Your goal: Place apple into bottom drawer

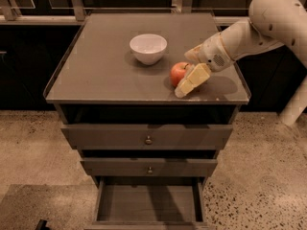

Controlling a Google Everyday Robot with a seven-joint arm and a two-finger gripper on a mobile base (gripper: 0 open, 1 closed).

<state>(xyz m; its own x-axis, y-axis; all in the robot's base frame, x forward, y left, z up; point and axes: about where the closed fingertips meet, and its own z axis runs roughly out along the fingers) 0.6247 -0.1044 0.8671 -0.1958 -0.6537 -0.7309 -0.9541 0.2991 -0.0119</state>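
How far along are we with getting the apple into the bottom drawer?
Done: the grey-brown wooden bottom drawer stands open. In hand: the end effector is at the round red-orange apple, on the cabinet top. Left: grasp, lift, lower, release inside.

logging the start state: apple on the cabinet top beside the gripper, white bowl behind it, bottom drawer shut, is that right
Not quite: the bottom drawer is pulled open, not shut, as the camera view shows. The rest holds: the apple sits on the cabinet top beside the gripper, the white bowl behind it.
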